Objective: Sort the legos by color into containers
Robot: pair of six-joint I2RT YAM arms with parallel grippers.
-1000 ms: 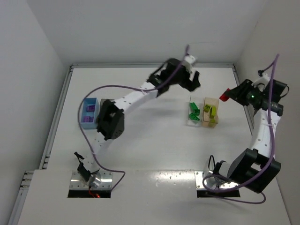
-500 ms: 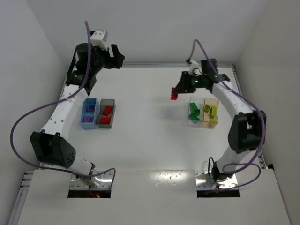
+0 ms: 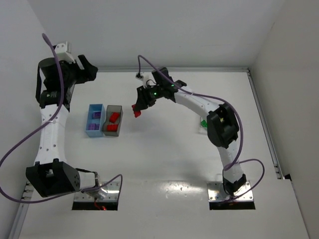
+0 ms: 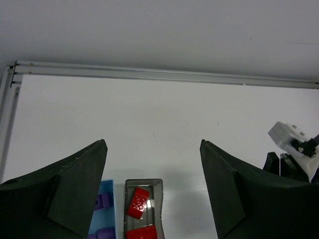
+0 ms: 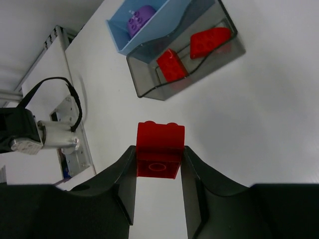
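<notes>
Now, right pincer [image 5: 158, 153]: closed on a red lego [image 5: 160, 142], jaws pressing its two sides, held above the counter [image 5: 259, 129].
Red lego: glossy, squarish block; two studs show at its far edge and a hollow ring underneath.
Way to go: the dark grey bin [image 5: 209, 69] lies ahead and slightly right in the wrist view; from overhead it sits just left of the lego, not yet under it.
Grey bin: long axis runs near to far; two red bricks [image 5: 172, 64] lie inside.
Blue bin [image 5: 164, 22]: flush against the grey one, beyond it, with a purple lego [image 5: 139, 12] inside.
Left pincer [image 4: 153, 149]: wide open and empty, high over the far-left corner; the right arm is nearer the bin.
</notes>
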